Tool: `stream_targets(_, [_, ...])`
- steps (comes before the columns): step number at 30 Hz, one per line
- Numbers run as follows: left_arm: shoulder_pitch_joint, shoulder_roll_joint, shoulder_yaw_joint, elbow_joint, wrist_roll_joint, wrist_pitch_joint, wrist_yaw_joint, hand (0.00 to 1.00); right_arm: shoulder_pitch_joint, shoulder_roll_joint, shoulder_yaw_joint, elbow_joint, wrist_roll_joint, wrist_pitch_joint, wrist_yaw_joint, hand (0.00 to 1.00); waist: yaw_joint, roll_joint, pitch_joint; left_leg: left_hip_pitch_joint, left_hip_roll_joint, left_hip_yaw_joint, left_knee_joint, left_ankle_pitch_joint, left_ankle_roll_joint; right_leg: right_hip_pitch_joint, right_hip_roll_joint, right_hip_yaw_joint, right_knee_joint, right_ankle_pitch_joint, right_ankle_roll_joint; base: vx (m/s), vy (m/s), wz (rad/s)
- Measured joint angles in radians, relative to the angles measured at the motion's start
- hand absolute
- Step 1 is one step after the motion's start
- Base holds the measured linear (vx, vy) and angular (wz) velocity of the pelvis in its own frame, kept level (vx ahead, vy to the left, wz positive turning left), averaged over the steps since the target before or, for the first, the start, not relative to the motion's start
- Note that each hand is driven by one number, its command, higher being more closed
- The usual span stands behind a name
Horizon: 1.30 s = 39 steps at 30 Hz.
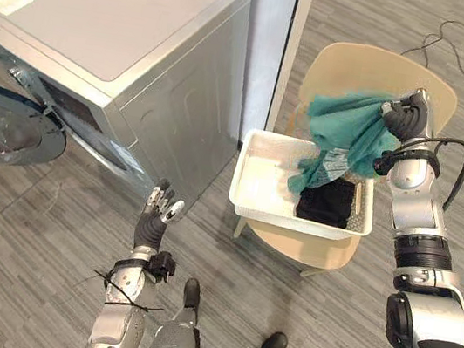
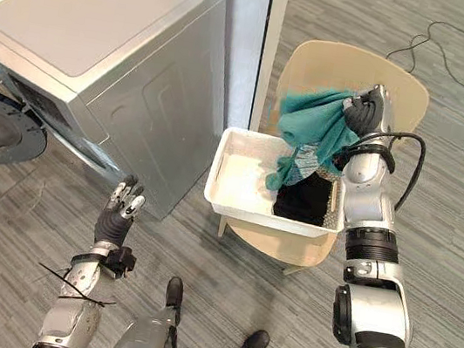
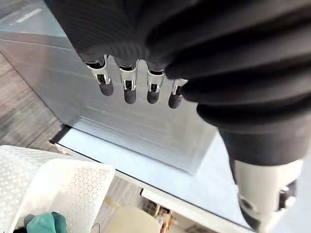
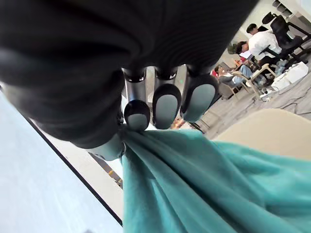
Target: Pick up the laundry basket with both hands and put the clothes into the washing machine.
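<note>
The right hand (image 4: 166,104) is closed on a teal garment (image 4: 194,184). Its dark-tipped fingers (image 4: 137,114) curl onto a gathered edge of the cloth, which falls away from the grip in loose folds. Behind the cloth shows the curved edge of a beige chair (image 4: 265,128), a pale panel (image 4: 34,184) with a dark border runs beside the hand, and well beyond them several people (image 4: 257,46) sit in office chairs.

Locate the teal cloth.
In the left eye view, the teal cloth hangs from the right hand above the white laundry basket on the beige chair, right of the washing machine.
</note>
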Motion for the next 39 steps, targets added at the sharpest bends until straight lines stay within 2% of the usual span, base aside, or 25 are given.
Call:
stream_targets(4, [-0.024,0.022,-0.028,-0.022,0.08,0.0,-0.01,0.0,0.014,0.017,0.0,-0.099,0.001,-0.005,0.002,1.0,-0.018,0.011,-0.035,0.01,0.0,0.009,0.0,0.0,0.0,0.003,0.003,0.011,-0.005,0.003,-0.002,0.03,-0.007,-0.09])
stream_targets(5, [-0.051,0.031,-0.047,-0.023,0.135,0.0,-0.015,0.0,0.015,0.02,0.001,-0.136,0.001,-0.016,0.004,1.0,-0.02,0.014,-0.037,0.023,0.0,0.018,0.0,0.0,0.0,0.011,0.004,0.019,-0.009,0.005,-0.002,0.01,-0.008,-0.14])
stream_targets(8, [-0.163,0.084,-0.106,-0.023,0.207,0.0,-0.021,0.0,0.016,0.021,0.021,-0.231,0.007,-0.045,0.006,1.0,-0.036,0.019,-0.057,0.031,0.003,0.025,-0.001,0.0,0.0,0.019,0.013,0.026,-0.026,0.014,-0.006,-0.01,-0.01,-0.1])
stream_targets(12, [-0.327,0.146,-0.175,-0.006,0.253,-0.013,-0.041,0.0,0.016,0.021,0.088,-0.308,0.054,-0.086,0.044,1.0,-0.072,0.021,-0.081,0.034,0.0,0.049,-0.001,0.0,0.0,0.025,0.021,0.049,-0.077,0.057,-0.006,0.0,0.007,-0.18])
stream_targets(14, [-0.385,0.157,-0.191,0.02,0.255,-0.021,-0.049,0.0,0.016,0.021,0.097,-0.328,0.079,-0.088,0.054,1.0,-0.076,0.022,-0.081,0.037,0.0,0.06,-0.002,0.0,0.0,0.029,0.026,0.062,-0.101,0.076,-0.007,-0.01,0.008,-0.23])
stream_targets(17, [-0.475,0.178,-0.231,0.124,0.23,-0.019,-0.087,0.0,0.016,0.026,0.135,-0.363,0.124,-0.09,0.083,1.0,-0.095,0.024,-0.083,0.049,0.001,0.07,-0.007,-0.006,-0.007,0.045,0.041,0.08,-0.153,0.104,-0.005,-0.03,-0.011,-0.22])
stream_targets(18, [-0.489,0.188,-0.254,0.161,0.185,-0.013,-0.11,0.0,0.015,0.037,0.167,-0.395,0.157,-0.096,0.098,1.0,-0.104,0.023,-0.086,0.052,0.002,0.075,-0.007,-0.013,-0.015,0.05,0.049,0.091,-0.177,0.117,-0.006,-0.03,-0.018,-0.22])
stream_targets(23, [-0.529,0.2,-0.307,0.248,0.087,0.021,-0.15,0.0,0.014,0.063,0.259,-0.493,0.232,-0.122,0.134,1.0,-0.124,0.025,-0.098,0.056,0.002,0.115,-0.007,-0.016,-0.012,0.052,0.063,0.128,-0.239,0.161,-0.014,0.0,-0.021,-0.24])
stream_targets(27, [-0.618,0.221,-0.385,0.353,-0.061,0.069,-0.188,0.0,0.013,0.103,0.358,-0.543,0.287,-0.139,0.176,1.0,-0.128,0.027,-0.099,0.068,0.006,0.128,-0.008,-0.016,-0.012,0.053,0.067,0.146,-0.24,0.168,-0.013,0.0,-0.021,-0.15])
stream_targets(31, [-0.643,0.221,-0.431,0.371,-0.132,0.092,-0.195,0.0,0.01,0.18,0.435,-0.554,0.353,-0.149,0.194,1.0,-0.128,0.027,-0.103,0.069,0.007,0.135,-0.008,-0.016,-0.012,0.049,0.067,0.152,-0.24,0.168,-0.014,0.01,-0.015,-0.05])
stream_targets(34, [-0.655,0.189,-0.447,0.432,-0.128,0.1,-0.175,0.0,0.01,0.246,0.51,-0.556,0.373,-0.149,0.2,1.0,-0.13,0.026,-0.115,0.069,0.007,0.136,-0.008,-0.016,-0.012,0.048,0.067,0.153,-0.24,0.168,-0.014,0.0,0.0,0.0])
stream_targets(37, [-0.682,0.108,-0.395,0.515,-0.111,0.101,-0.097,0.0,0.01,0.31,0.551,-0.557,0.385,-0.148,0.201,1.0,-0.128,0.024,-0.116,0.067,0.006,0.133,-0.008,-0.016,-0.012,0.048,0.066,0.151,-0.24,0.168,-0.014,0.01,-0.007,0.03])
stream_targets(39, [-0.697,0.085,-0.376,0.549,-0.121,0.11,-0.047,0.0,0.01,0.329,0.556,-0.559,0.387,-0.148,0.2,1.0,-0.13,0.022,-0.117,0.066,0.006,0.132,-0.008,-0.016,-0.012,0.048,0.066,0.151,-0.24,0.168,-0.014,0.0,0.0,0.0])
